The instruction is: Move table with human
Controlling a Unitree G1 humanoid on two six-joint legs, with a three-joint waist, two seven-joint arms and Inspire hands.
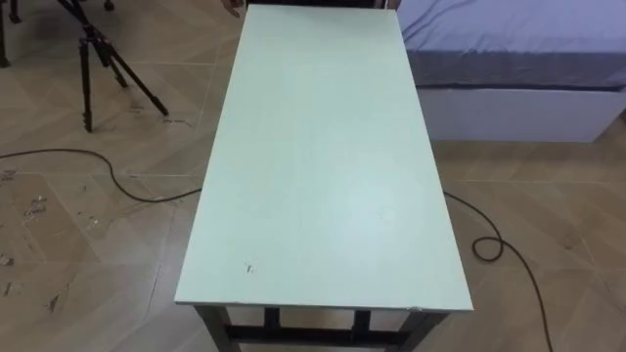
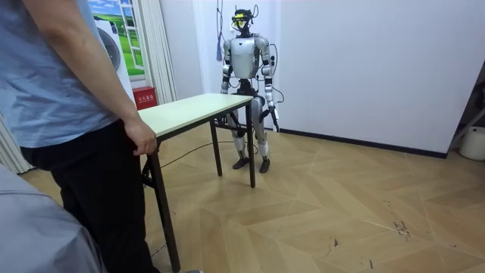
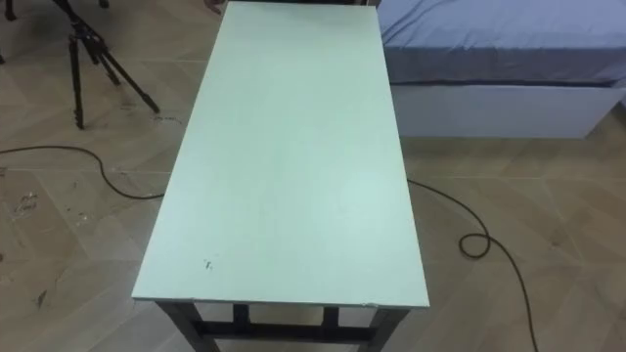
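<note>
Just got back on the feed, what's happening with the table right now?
A person stands at one end of the table. The robot stands at the other end with its left hand hanging at its side, off the table. The table looks to be standing on the floor, so the lift has not started.

Even indoor light, soft sheen on table (image 1: 323,147), faint shadows
</note>
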